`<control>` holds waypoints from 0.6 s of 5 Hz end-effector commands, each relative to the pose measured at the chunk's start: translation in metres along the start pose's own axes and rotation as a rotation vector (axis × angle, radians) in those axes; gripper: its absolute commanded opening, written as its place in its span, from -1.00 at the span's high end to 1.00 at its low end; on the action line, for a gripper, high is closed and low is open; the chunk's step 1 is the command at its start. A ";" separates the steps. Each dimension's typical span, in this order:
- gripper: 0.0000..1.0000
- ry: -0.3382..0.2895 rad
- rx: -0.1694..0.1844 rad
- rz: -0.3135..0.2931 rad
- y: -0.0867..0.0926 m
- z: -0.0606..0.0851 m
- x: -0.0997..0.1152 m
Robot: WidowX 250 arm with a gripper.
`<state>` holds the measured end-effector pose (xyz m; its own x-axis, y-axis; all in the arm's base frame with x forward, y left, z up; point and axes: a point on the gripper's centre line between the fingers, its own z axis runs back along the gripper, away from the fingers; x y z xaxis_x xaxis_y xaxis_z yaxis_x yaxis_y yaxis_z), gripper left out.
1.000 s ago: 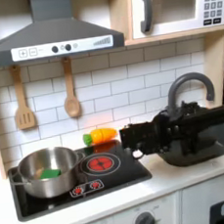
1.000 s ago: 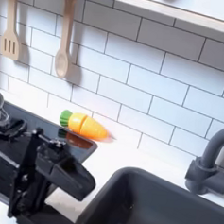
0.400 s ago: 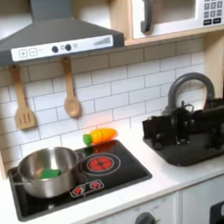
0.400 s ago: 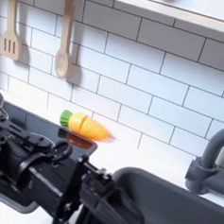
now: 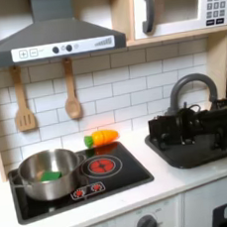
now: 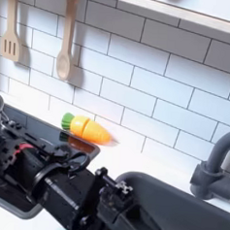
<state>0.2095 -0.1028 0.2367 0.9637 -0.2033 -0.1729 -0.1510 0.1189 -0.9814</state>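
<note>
In the first exterior view my black gripper (image 5: 154, 133) hovers at the left rim of the dark sink (image 5: 215, 154), just right of the stove (image 5: 112, 166). Its jaws are dark against the dark arm, so I cannot tell how they stand. Nothing visible is held. An orange toy carrot (image 5: 103, 138) with a green top lies on the counter behind the stove, left of the gripper. In the second exterior view the carrot (image 6: 90, 130) lies by the tiled wall, and my black arm (image 6: 82, 197) crosses the foreground beside the sink (image 6: 178, 214).
A silver pot (image 5: 47, 173) with a green item (image 5: 54, 176) inside sits on the stove's left burner. A wooden spatula (image 5: 22, 101) and spoon (image 5: 71, 90) hang on the wall. A grey faucet (image 5: 187, 85) arches over the sink. Range hood and microwave (image 5: 178, 6) are overhead.
The gripper has drawn back from the stove's right edge toward the first exterior view's right, ending over the sink's left rim. The carrot and pot have not moved.
</note>
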 end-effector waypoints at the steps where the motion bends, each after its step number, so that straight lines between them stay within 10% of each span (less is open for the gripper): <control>1: -1.00 -0.102 0.082 0.000 -0.002 0.040 0.007; 2: -1.00 -0.125 0.083 0.000 -0.003 0.050 0.007; 3: -1.00 -0.246 0.304 0.004 -0.003 0.093 0.008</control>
<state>0.2370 -0.0211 0.2489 0.9929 0.0022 -0.1190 -0.1121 0.3542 -0.9284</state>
